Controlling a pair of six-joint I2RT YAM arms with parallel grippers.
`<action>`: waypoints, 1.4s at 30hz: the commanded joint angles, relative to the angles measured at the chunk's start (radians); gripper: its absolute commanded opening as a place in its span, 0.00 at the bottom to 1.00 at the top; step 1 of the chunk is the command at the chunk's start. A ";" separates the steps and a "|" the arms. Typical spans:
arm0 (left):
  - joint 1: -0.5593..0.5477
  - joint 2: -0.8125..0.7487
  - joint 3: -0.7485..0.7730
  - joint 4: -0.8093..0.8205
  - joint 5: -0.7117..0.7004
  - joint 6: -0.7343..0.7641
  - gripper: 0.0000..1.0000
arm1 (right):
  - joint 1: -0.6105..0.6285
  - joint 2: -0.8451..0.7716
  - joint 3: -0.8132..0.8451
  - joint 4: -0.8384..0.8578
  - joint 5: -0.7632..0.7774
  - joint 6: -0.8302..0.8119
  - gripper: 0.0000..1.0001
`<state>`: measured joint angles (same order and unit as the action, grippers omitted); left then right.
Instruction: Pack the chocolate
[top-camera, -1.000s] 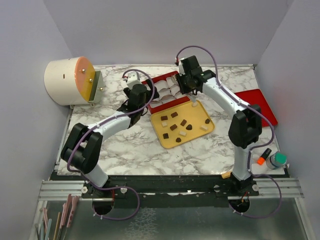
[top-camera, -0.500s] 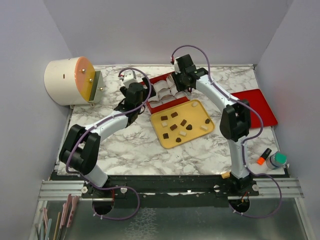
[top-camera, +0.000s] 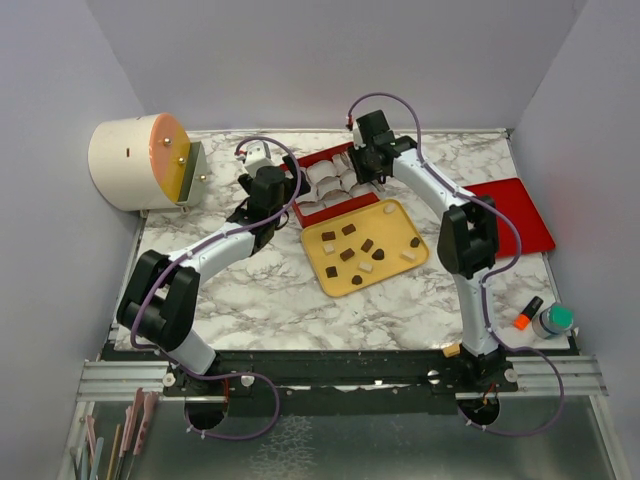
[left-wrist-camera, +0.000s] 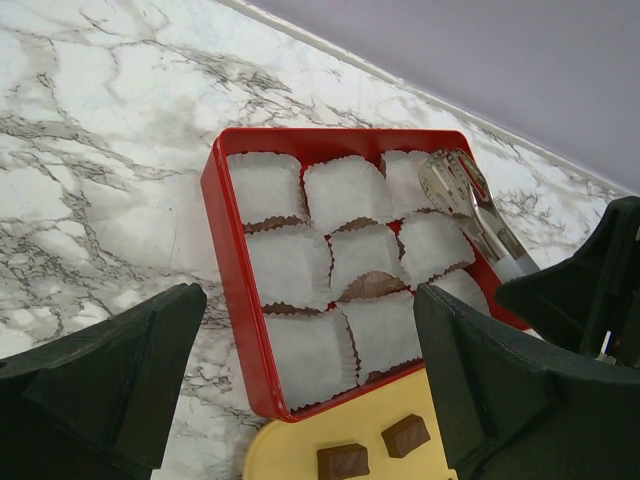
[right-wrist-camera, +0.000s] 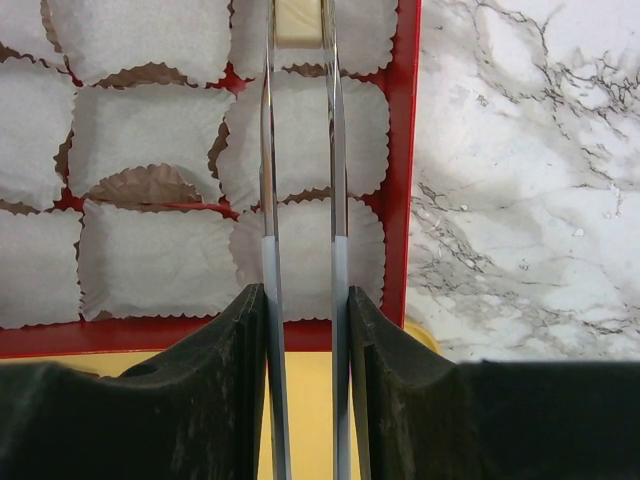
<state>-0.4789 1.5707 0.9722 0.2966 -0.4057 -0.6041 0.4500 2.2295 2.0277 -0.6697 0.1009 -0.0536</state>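
Note:
Several dark brown and cream-white chocolate pieces (top-camera: 347, 255) lie on the flat yellow tray (top-camera: 395, 268); two brown ones show in the left wrist view (left-wrist-camera: 343, 460). Behind it stands a red box (top-camera: 304, 215) lined with white paper cups (left-wrist-camera: 290, 265). My right gripper (top-camera: 368, 170) (right-wrist-camera: 305, 300) is shut on metal tongs (right-wrist-camera: 268, 150) that reach over the box's far right cups (left-wrist-camera: 470, 210). A cream-white piece (right-wrist-camera: 298, 22) sits between the tong tips; I cannot tell whether it is gripped. My left gripper (top-camera: 283, 205) (left-wrist-camera: 310, 310) is open and empty, above the box's far left corner.
A cream cylinder with an orange face (top-camera: 135, 160) stands at the back left. A red lid (top-camera: 515, 215) lies at the right. An orange marker (top-camera: 527, 313) and a teal-capped jar (top-camera: 553, 320) stand at the front right edge.
My right gripper has lowered the tongs over the red box. My left gripper has shifted slightly left.

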 joint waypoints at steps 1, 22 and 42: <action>0.005 -0.016 -0.006 -0.010 0.019 0.012 0.96 | -0.010 0.020 0.040 0.036 -0.030 0.002 0.19; 0.006 0.002 0.000 -0.011 0.015 0.011 0.96 | -0.017 0.073 0.106 0.013 -0.061 0.001 0.36; 0.008 0.012 0.002 -0.011 0.017 0.002 0.96 | -0.022 0.066 0.089 0.022 -0.047 0.001 0.35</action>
<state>-0.4770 1.5726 0.9722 0.2966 -0.4049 -0.6033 0.4362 2.2967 2.0972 -0.6674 0.0593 -0.0532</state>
